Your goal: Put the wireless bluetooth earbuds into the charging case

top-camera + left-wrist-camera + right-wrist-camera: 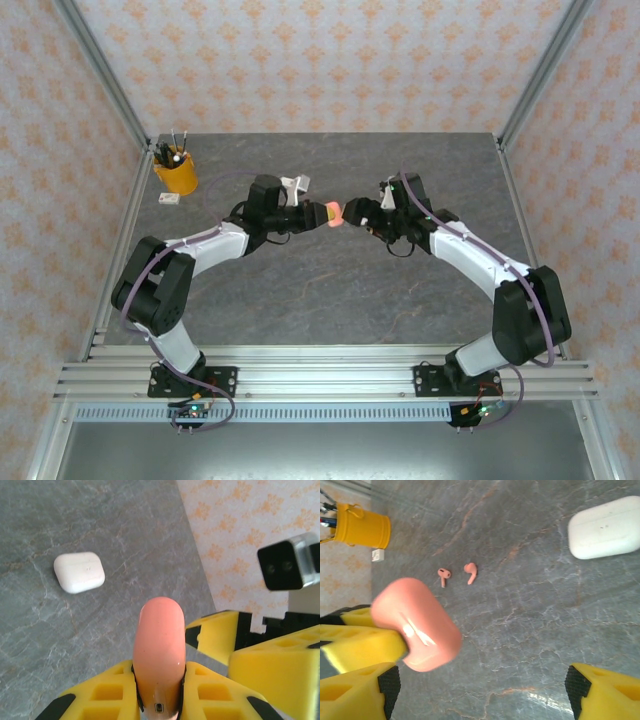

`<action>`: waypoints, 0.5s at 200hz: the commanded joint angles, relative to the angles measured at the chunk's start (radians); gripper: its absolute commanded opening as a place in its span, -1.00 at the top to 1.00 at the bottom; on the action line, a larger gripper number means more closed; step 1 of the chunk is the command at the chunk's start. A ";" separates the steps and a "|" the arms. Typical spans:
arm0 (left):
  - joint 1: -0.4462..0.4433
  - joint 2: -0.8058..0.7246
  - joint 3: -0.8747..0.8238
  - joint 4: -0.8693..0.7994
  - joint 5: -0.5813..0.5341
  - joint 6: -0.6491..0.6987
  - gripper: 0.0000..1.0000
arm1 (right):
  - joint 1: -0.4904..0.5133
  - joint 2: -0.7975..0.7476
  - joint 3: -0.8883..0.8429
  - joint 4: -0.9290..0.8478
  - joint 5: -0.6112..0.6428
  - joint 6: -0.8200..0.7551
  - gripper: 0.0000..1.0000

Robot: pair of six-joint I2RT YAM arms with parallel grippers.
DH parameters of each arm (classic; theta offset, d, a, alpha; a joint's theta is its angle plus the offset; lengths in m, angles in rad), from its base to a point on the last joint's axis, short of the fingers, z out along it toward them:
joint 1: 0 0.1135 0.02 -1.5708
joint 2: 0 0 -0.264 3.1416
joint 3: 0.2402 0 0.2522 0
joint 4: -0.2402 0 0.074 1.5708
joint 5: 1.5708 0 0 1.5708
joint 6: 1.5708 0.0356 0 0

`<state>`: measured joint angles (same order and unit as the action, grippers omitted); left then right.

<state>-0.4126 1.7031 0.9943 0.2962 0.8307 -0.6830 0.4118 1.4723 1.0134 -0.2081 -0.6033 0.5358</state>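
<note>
A grey marbled surface (pixel 330 290) sits between patterned walls (pixel 300 60). The left tool (pixel 159 690) pinches a coral-pink charging case (pixel 159 635) above it; just right, the right tool (pixel 480 690) stands spread, with two coral-pink earbuds (pixel 443 575) lying loose on the surface beneath.

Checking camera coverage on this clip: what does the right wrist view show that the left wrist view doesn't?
Right wrist, not left wrist: two coral-pink earbuds lying loose on the table, and the yellow pen cup.
Left wrist, not right wrist: the right arm's camera block and a small port on the coral-pink case.
Both: that case clamped in the left claw, the white case on the table, and the open right claw.
</note>
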 commanded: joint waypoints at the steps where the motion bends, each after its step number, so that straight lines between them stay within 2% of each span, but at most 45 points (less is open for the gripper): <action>1: 0.000 -0.030 0.036 -0.051 0.044 0.036 1.00 | 0.002 0.004 0.001 0.078 -0.049 -0.025 -0.72; 64: 0.000 -0.025 0.074 -0.069 0.054 0.042 1.00 | 0.002 0.088 0.018 0.112 -0.081 -0.008 -0.60; 100: 0.001 -0.046 0.086 -0.085 0.077 0.053 1.00 | -0.008 0.123 -0.007 0.120 -0.028 0.004 -0.50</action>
<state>-0.4103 1.7031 1.0393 0.2108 0.8562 -0.6598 0.4114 1.5681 1.0134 -0.1123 -0.6739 0.5339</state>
